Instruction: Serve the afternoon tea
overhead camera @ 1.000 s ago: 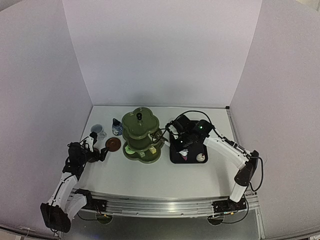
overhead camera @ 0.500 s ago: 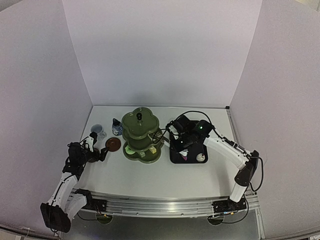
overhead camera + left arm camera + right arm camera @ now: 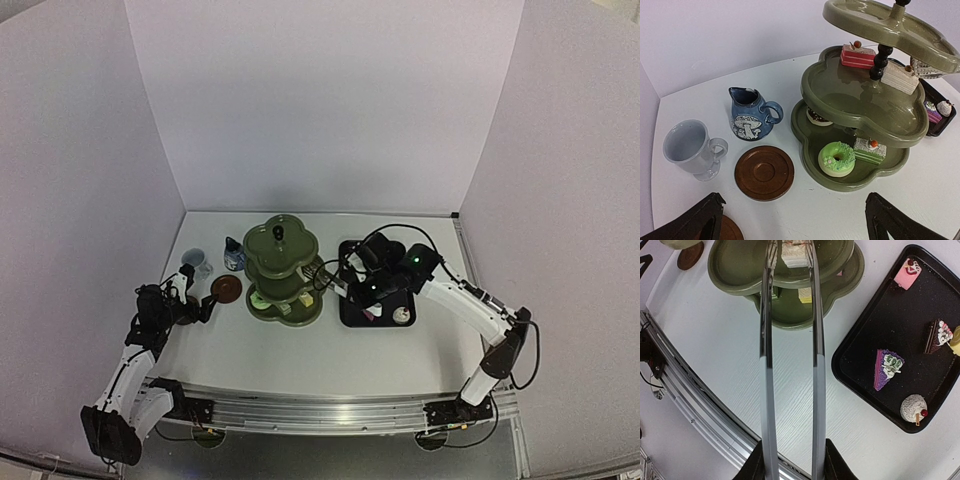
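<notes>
The dark green three-tier stand (image 3: pixel 283 270) stands mid-table. In the left wrist view its tiers (image 3: pixel 860 107) hold a red cake (image 3: pixel 858 55), a white slice (image 3: pixel 899 75), a green doughnut (image 3: pixel 836 157), a green slice (image 3: pixel 870 150) and a chocolate cake (image 3: pixel 817 116). My right gripper (image 3: pixel 794 460) is shut on the metal tongs (image 3: pixel 817 365). Their tips reach the middle tier beside the white slice (image 3: pixel 795 255); I cannot tell if they touch it. My left gripper (image 3: pixel 795 230) is open and empty near a brown coaster (image 3: pixel 764 172). The white mug (image 3: pixel 690 147) and blue pot (image 3: pixel 751 115) stand behind it.
The black tray (image 3: pixel 880 325) right of the stand holds a pink cake (image 3: pixel 907 272), a brown slice (image 3: pixel 937 335), a purple wedge (image 3: pixel 888 367) and a grey ball cake (image 3: pixel 914 409). A second coaster (image 3: pixel 727 231) lies by my left finger. The table's near rail (image 3: pixel 670 385) runs below.
My right arm has shifted a little toward the near right, with the tongs still pointing at the stand. The left arm has not moved.
</notes>
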`<state>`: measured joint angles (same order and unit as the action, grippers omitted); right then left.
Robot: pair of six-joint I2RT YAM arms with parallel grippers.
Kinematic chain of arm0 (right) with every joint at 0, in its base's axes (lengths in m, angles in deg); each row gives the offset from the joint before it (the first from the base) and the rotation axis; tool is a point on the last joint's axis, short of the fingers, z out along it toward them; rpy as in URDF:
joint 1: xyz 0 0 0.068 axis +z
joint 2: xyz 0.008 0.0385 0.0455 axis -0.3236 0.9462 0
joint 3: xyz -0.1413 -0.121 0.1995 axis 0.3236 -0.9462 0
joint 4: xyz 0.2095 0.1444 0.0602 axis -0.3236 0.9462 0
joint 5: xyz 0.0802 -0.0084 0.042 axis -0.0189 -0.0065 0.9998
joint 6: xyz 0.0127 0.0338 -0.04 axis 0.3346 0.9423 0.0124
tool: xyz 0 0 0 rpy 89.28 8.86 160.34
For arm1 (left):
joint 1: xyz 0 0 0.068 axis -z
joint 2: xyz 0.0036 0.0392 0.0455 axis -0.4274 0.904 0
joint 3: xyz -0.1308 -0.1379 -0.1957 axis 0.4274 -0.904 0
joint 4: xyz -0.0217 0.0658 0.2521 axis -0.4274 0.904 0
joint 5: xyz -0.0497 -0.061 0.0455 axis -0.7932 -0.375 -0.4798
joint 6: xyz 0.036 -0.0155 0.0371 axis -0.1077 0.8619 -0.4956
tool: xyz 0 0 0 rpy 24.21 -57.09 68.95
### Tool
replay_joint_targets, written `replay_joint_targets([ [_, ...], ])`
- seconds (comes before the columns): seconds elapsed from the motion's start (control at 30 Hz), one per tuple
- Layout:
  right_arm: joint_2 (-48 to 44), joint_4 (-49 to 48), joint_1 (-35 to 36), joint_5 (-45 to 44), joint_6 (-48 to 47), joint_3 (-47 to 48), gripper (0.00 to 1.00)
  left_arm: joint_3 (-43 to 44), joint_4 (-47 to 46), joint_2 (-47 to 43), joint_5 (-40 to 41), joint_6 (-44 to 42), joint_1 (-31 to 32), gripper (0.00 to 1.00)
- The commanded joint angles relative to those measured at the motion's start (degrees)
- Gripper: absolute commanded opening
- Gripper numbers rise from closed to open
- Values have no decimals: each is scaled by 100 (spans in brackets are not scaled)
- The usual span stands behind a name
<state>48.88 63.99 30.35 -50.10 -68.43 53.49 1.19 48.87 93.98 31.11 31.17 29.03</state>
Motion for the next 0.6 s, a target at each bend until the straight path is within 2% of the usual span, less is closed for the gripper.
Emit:
replay_joint_targets([
  [0.0,-458,-135,27,149,92,-187,31,104,44,-77,33,71,23,100],
  [0.4,-1082,-78,25,-221,362,-765,28,102,-1,-6,-36,61,21,99],
  [0.57,-1371,-4,-11,-772,618,-1078,28,111,-18,5,-46,37,23,100],
])
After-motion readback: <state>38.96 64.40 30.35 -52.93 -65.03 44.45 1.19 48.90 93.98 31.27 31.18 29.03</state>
